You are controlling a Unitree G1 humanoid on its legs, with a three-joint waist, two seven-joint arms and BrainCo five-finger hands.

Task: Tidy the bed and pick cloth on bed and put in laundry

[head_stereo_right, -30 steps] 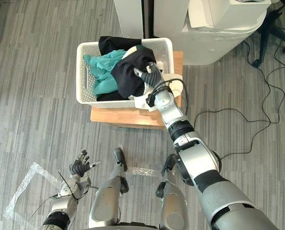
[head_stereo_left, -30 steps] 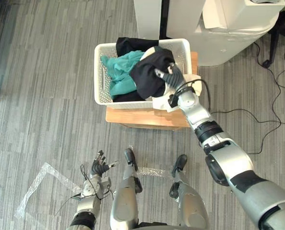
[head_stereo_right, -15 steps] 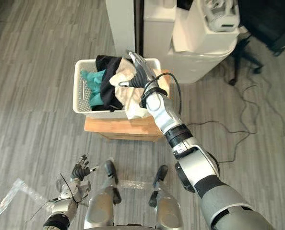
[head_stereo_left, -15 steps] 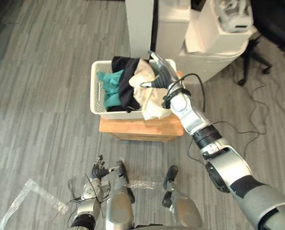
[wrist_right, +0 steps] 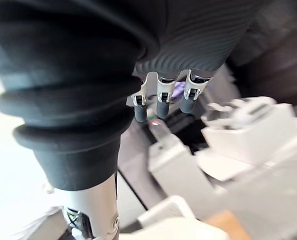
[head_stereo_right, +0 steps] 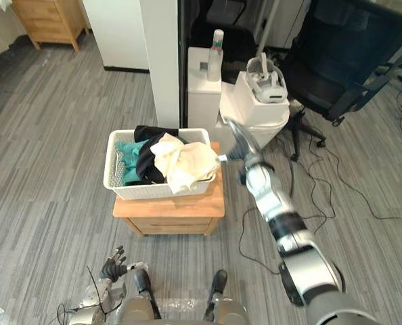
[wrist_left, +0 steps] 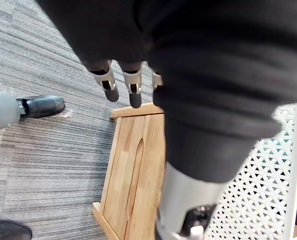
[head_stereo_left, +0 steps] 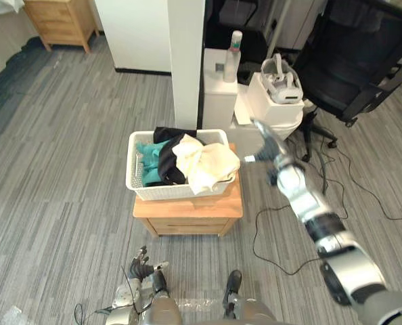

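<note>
A white laundry basket [head_stereo_left: 130,179] stands on a low wooden stand [head_stereo_left: 187,210]. Inside it lie a teal cloth [head_stereo_left: 148,157], a black cloth [head_stereo_left: 167,164] and a cream cloth [head_stereo_left: 204,162] that drapes over the right rim. To the right of the basket, my right hand [head_stereo_left: 269,145] is raised in the air, open and apart from the cloth, with straight fingers [wrist_right: 161,97] and nothing in them. My left hand [head_stereo_left: 140,264] hangs low near the floor, open and empty. Past its fingers [wrist_left: 133,90] are the stand [wrist_left: 133,170] and the basket's wall [wrist_left: 261,192].
Behind the basket stand a white pillar [head_stereo_left: 186,61] and white units holding a bottle [head_stereo_left: 233,47] and a headset [head_stereo_left: 280,78]. A black office chair [head_stereo_left: 363,61] is at the back right and cables [head_stereo_left: 336,186] lie on the floor. A wooden dresser [head_stereo_left: 59,20] sits far left.
The right hand has let go of the cream and black cloth and drawn away to the right; the cloth now lies in the basket. The camera has pulled back and looks farther ahead.
</note>
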